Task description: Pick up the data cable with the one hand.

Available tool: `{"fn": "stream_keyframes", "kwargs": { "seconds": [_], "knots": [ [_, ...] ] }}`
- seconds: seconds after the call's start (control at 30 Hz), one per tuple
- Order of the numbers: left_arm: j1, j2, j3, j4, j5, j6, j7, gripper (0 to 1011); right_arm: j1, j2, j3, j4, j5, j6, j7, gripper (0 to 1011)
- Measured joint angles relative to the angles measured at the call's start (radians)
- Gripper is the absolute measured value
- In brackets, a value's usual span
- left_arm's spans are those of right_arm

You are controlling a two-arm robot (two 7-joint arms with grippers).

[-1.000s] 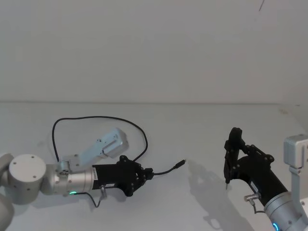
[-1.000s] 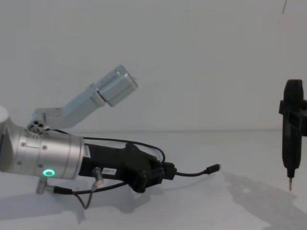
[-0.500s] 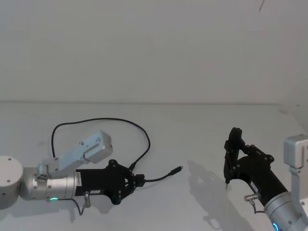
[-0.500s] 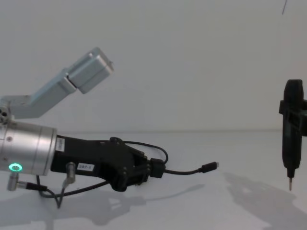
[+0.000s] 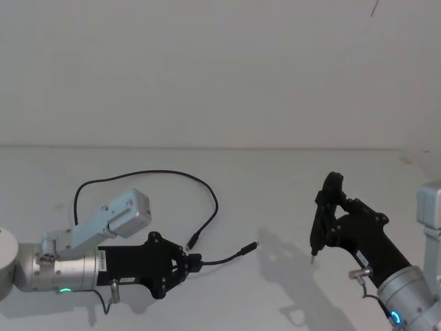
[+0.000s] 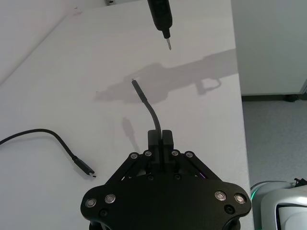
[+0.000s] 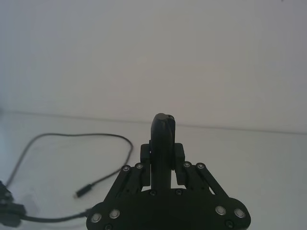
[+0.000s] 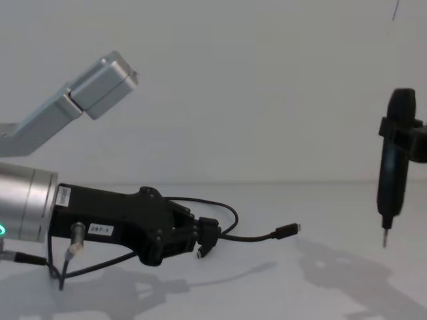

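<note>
- Count: 1 data cable (image 5: 158, 172) with 2 plugs, 2 grippers, 1 pen-shaped tool (image 5: 322, 222), 1 table (image 5: 275, 176).
- Nearest: the left gripper (image 5: 192, 262) lies low at the table's near left. It reaches out towards the right side of the head view.
- Left jaws are pressed together on the data cable, a short way behind one plug. The left wrist view (image 6: 160, 139) shows the cord pinched between both fingers.
- Held end: a short stretch sticks out past the fingertips, its long axis roughly in line with the gripper. The held plug (image 5: 251, 246) points right and slightly away, towards the tool tip. It is off the table, with its shadow below it in the chest view (image 8: 288, 231).
- A short wire (image 8: 100, 263) with a silver plug hangs under the left wrist, separate from the cable.
- The free plug (image 5: 194, 241) lies on the table just beyond the left fingertips, pointing back towards the gripper.
- Right side: the right gripper (image 5: 328, 208) is raised above the table, its jaws closed around the pen-shaped tool. The tool is close to upright with its metal tip down, clear of the surface and well apart from the held plug.
- Farther: the rest of the cord lies flat in one wide open loop behind the left arm. It arcs across the left half of the table, and the stretch back to the jaws is hidden by the arm.
- Farthest: a plain white wall (image 5: 220, 69).
</note>
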Motion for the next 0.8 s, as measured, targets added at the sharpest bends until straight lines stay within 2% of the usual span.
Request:
{"fn": "stream_keyframes", "kwargs": {
  "seconds": [0.27, 0.43, 0.8],
  "knots": [
    [0.009, 0.013, -0.003, -0.020, -0.006, 0.006, -0.001, 40, 0.008, -0.027, 0.004, -0.047, 0.085, 0.065, 0.025, 279],
    [0.012, 0.018, -0.004, -0.028, -0.009, 0.008, -0.001, 40, 0.018, -0.047, -0.006, -0.072, 0.132, 0.105, 0.035, 279],
    [0.015, 0.023, -0.006, -0.036, -0.012, 0.009, -0.001, 40, 0.041, -0.069, -0.040, -0.085, 0.181, 0.136, 0.057, 279]
  ]
}}
